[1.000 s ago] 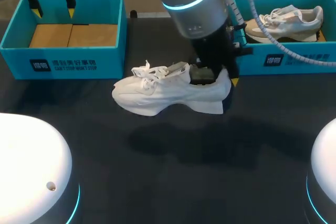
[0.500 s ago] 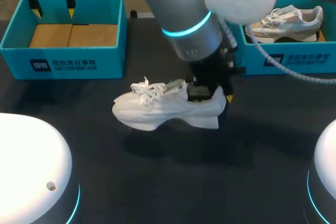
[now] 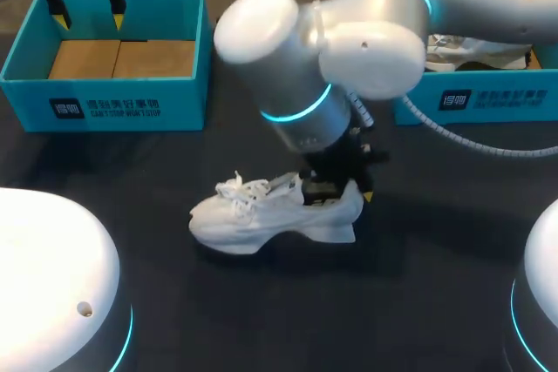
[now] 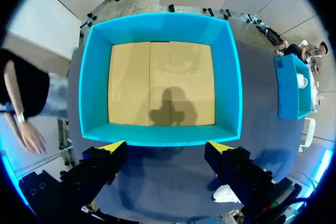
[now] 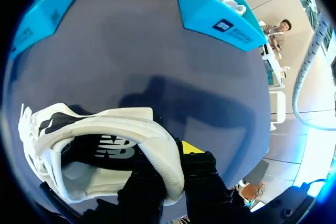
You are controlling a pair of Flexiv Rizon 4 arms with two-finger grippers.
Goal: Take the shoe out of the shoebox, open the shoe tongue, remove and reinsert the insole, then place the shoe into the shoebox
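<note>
A white shoe point(image 3: 266, 215) lies low over the dark table near its middle, toe to the left; I cannot tell if its sole touches. My right gripper point(image 3: 342, 189) is shut on its heel collar. In the right wrist view one finger is inside the white shoe point(image 5: 100, 140) and the other outside the heel, so the right gripper point(image 5: 173, 163) pinches the collar. My left gripper point(image 3: 85, 8) hangs open at the far left over the empty teal shoebox point(image 3: 105, 102). The left wrist view shows this left gripper point(image 4: 165, 153) above that shoebox's near wall point(image 4: 160, 135).
A second teal box point(image 3: 471, 98) stands at the far right with another pale shoe point(image 3: 488, 51) in it, largely hidden behind my right arm. The two robot bases fill the table's near corners.
My right arm has lowered the white shoe almost straight down over the middle of the table. The left arm has stayed still.
</note>
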